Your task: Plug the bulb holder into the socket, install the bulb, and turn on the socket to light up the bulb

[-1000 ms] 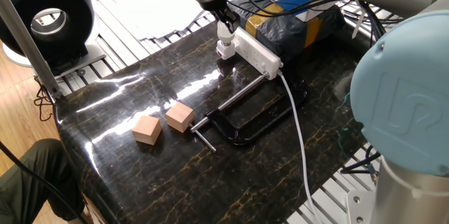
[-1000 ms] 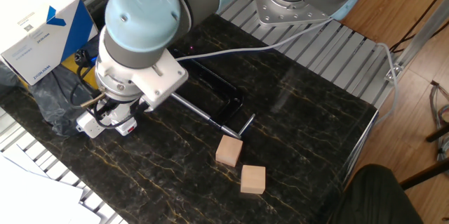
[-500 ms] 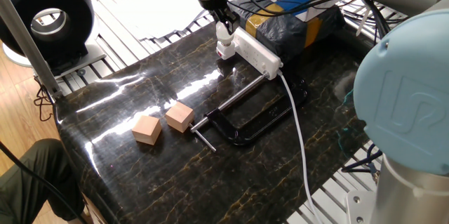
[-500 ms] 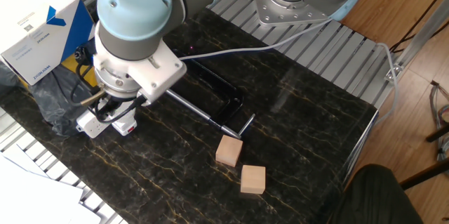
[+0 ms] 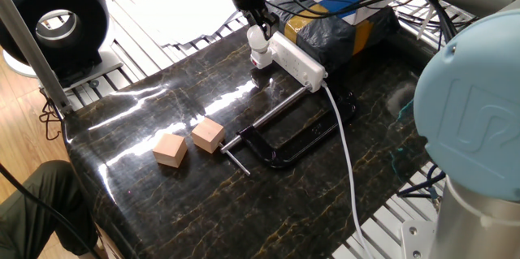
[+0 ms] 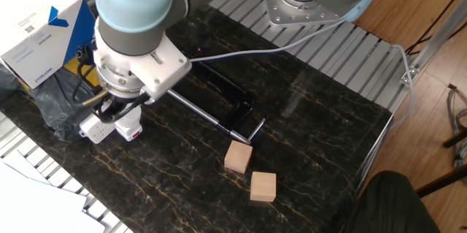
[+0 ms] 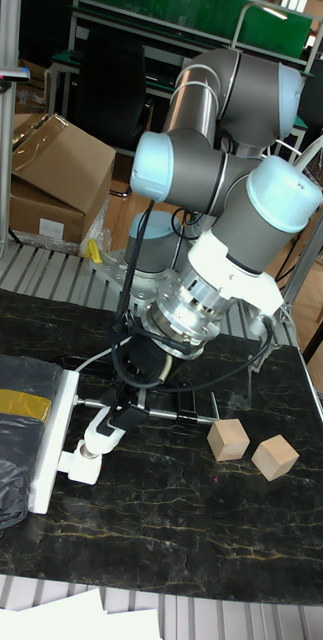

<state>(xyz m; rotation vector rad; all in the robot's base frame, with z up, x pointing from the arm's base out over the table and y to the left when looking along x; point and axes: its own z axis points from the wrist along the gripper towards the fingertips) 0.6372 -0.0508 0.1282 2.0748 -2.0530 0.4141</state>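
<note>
The socket (image 5: 297, 58) is a long white power strip lying beside a dark bag; it also shows as the socket (image 7: 49, 440) and, mostly hidden by the arm, the socket (image 6: 93, 128). The bulb holder (image 5: 262, 58) with its red mark sits at the strip's near end, also seen as the bulb holder (image 6: 130, 130) and the bulb holder (image 7: 81, 465). The white bulb (image 5: 258, 40) stands right on top of the holder, also seen as the bulb (image 7: 103, 430). My gripper (image 5: 259, 30) (image 7: 119, 412) is shut on the bulb from above. In the other fixed view the wrist hides the bulb.
A black C-clamp (image 5: 284, 141) lies in front of the strip, and the strip's white cable (image 5: 345, 153) runs to the table's edge. Two tan wooden cubes (image 5: 170, 149) (image 5: 208, 135) sit to the left. A dark bag with a box (image 5: 341, 19) lies behind the strip.
The wrist has shifted slightly and the bulb in my gripper still sits on the holder. Nothing else on the table has moved.
</note>
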